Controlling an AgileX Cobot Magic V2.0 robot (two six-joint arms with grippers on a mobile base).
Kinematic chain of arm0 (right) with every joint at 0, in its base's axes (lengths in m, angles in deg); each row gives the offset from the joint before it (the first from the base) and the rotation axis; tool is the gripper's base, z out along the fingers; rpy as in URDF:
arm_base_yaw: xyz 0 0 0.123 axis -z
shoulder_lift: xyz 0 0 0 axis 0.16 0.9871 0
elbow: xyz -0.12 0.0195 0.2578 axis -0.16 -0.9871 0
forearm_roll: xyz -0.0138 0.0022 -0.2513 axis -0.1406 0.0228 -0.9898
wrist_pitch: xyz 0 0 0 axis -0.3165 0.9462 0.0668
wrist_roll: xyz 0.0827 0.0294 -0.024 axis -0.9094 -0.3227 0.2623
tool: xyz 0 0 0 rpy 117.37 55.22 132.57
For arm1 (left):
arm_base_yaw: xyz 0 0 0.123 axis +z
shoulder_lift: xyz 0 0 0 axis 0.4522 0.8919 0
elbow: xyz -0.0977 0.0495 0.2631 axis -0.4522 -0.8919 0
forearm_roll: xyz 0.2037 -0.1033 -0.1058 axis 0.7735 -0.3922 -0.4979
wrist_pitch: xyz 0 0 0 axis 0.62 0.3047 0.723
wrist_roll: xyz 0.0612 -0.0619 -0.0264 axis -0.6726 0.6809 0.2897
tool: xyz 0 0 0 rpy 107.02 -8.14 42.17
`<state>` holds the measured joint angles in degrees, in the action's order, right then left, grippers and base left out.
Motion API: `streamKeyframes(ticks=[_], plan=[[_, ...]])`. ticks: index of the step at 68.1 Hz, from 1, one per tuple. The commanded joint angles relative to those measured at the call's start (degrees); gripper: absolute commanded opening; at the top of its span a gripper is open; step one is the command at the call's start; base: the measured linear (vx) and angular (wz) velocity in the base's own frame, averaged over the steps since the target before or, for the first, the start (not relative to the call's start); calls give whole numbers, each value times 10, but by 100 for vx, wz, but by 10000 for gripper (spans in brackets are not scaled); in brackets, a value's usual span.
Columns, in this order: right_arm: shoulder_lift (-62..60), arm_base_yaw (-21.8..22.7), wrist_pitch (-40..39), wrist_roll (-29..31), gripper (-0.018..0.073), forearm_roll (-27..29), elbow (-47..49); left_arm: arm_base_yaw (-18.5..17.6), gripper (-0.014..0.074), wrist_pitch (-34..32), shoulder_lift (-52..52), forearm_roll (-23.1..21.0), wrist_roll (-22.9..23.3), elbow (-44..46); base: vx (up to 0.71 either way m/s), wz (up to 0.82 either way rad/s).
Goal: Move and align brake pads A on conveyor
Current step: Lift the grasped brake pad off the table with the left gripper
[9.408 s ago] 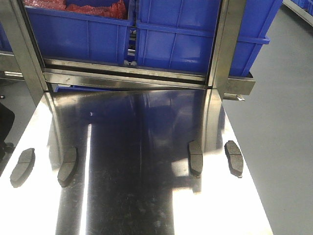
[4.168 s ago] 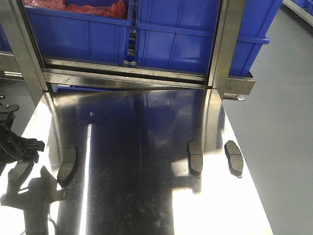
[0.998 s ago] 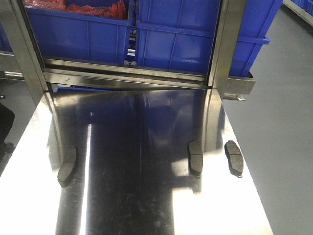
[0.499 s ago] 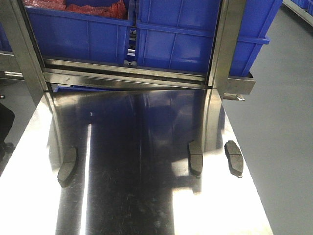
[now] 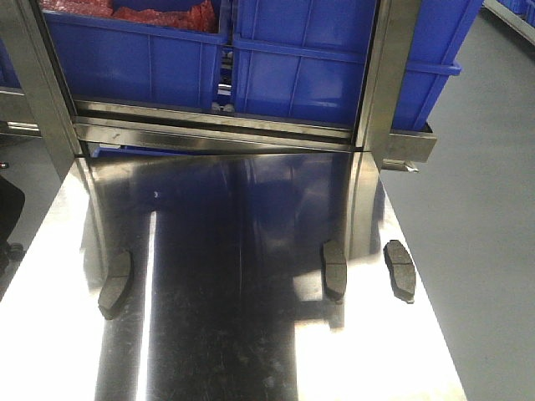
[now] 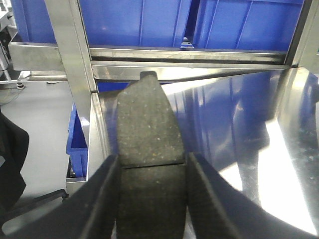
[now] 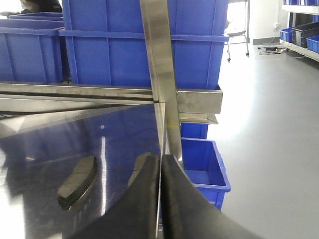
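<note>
Left wrist-mounted view shows my left pincer point(image 6: 151, 159) shut tight on 1 brake pad point(image 6: 148, 119). My 2 fingers point(image 6: 102, 199) press on its long sides, right at the thin groove across its middle. The pad sticks out past them. It is up in the air by the side of the steel table point(image 6: 279, 149).

My right pincer point(image 7: 160, 159) is closed too, but on nothing. Its 2 fingers touch each other.

In the front view, 3 more pads lie on the shiny table. The left pad point(image 5: 115, 284) is well apart from the others. The middle pad point(image 5: 334, 269) and the right pad point(image 5: 399, 269) are near each other. Big blue bins point(image 5: 292, 58) stand behind the table. This table is the conveyor.

The pad in my grip is dark, flat and a bit curved, with round ends. Its face looks rough and grainy, like sandpaper. I think it is hard and stiff and will not bend or squash. It may be heavy for its size. The rough face should keep it from slipping.

I think the middle, by the groove, is the best place to hold it. Then neither end tips down. The table is smooth like a mirror, so a pad could slide on it if I bump it.
</note>
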<state>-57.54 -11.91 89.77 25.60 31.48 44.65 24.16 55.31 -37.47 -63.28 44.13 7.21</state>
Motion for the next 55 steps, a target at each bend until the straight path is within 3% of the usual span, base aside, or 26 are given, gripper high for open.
streamKeyframes(ticks=[1,55], plan=[[-9,4,-42,3,-8,-2,-12,-4,72,-60,3,-6,-1,17,0,0],[-9,4,-42,3,-8,-2,-12,-4,72,-60,3,-6,-1,17,0,0]])
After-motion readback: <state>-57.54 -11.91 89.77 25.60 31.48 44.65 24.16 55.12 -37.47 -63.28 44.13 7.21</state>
